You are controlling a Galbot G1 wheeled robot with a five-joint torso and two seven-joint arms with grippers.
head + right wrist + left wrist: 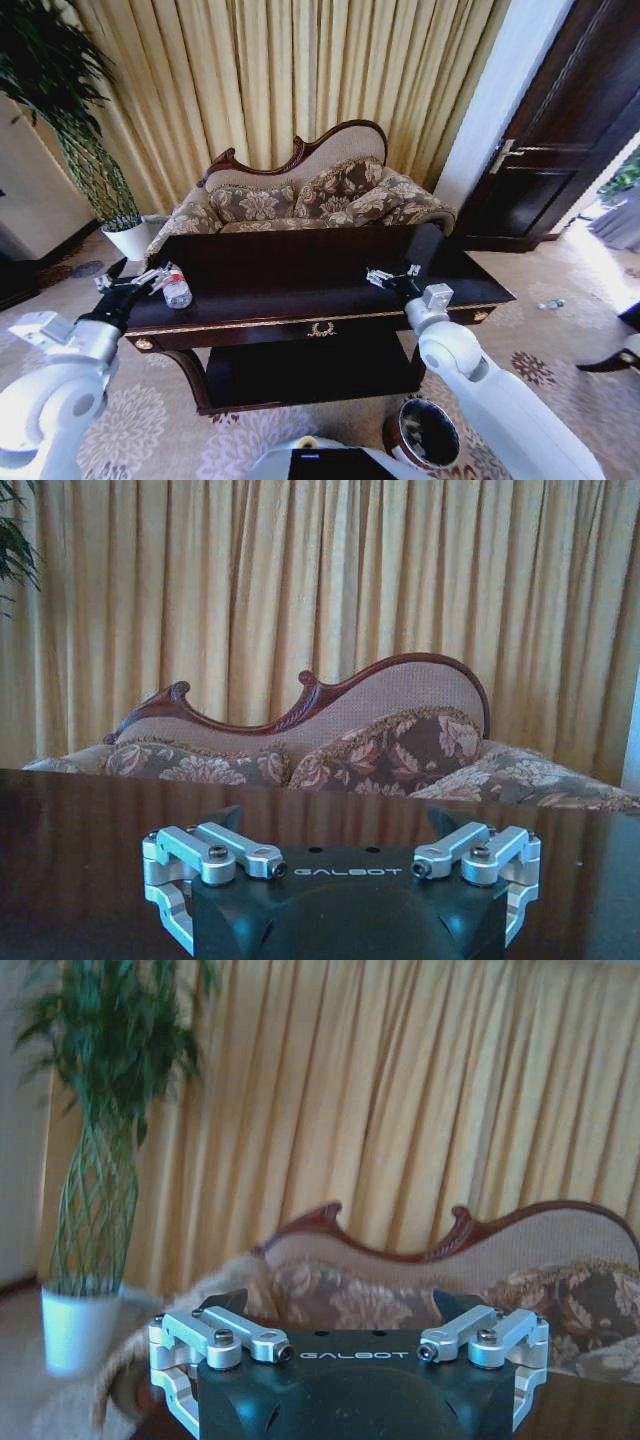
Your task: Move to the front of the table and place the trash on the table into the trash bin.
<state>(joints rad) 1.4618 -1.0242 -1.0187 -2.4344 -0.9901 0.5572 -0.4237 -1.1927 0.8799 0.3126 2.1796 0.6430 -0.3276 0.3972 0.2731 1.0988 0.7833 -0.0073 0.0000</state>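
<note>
A: Item one: large dark glossy wooden worktop with gold trim, directly before the robot. Item two: clear plastic bottle with red cap, standing on the worktop's left end.

B: Left gripper?

A: Raised at the left end, just beside the bottle; fingers spread wide, holding nothing. Right gripper hovers over the worktop's right half, fingers likewise wide apart and empty.

B: And the receptacle?

A: Small round dark brown bin with shiny metal rim, on the floor below the right arm, well apart from the bottle.

B: Step in hand?

A: Apparently the approach is done and the first pick is beginning. The next move would call for the left fingers to straddle the bottle before shutting.
</note>
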